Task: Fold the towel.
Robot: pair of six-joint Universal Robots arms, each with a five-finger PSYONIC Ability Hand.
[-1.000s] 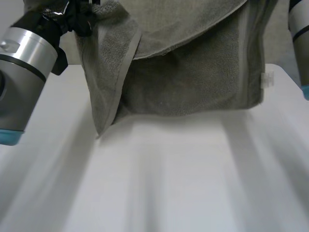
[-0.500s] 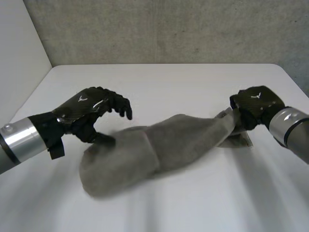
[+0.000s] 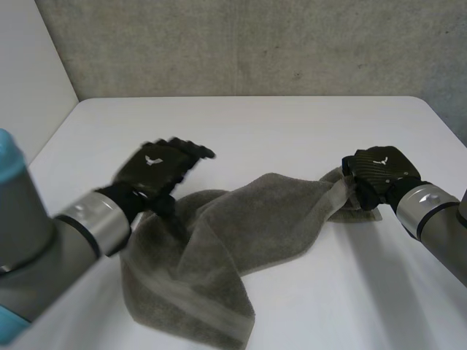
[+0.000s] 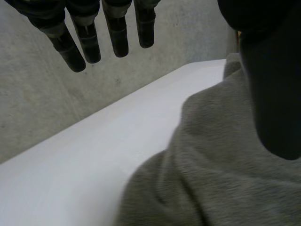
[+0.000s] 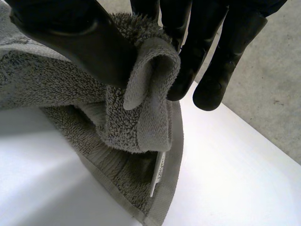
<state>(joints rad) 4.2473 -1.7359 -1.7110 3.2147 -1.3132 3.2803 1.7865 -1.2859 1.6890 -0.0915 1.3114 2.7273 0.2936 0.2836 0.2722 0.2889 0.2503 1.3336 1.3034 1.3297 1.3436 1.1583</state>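
Right hand [image 5: 70,37]: we see the thumb and the curled fingers [image 5: 207,61] pinching a doubled fold of the grey towel [image 5: 141,117] between them, a firm hold on its end. Just under that pinch a small white tag [image 5: 158,178] hangs edge-on from the cloth; we cannot read any print on it. The flat woven hem [image 5: 117,197] runs below the tag and lies on the table.

On the back of this hand the head view shows a small white winged emblem [image 3: 381,162]; no lettering is legible. The right arm [image 3: 430,215] comes in with the wrist well above the table surface.

Left hand [image 3: 162,165]: its fingers [image 4: 89,42] are straight and spread, holding nothing, and they point away over bare table. Its thumb [image 4: 273,94] stands over the towel's bunched near end, and we cannot tell whether it touches. The left arm [image 3: 44,255] reaches in at a slant.

The towel lies crumpled on the white table [image 3: 277,124], strung between the two hands, with a loose lobe spilling back from the left hand toward the robot. Beyond both hands we note open table up to the far edge, then a grey concrete wall [image 3: 255,44].
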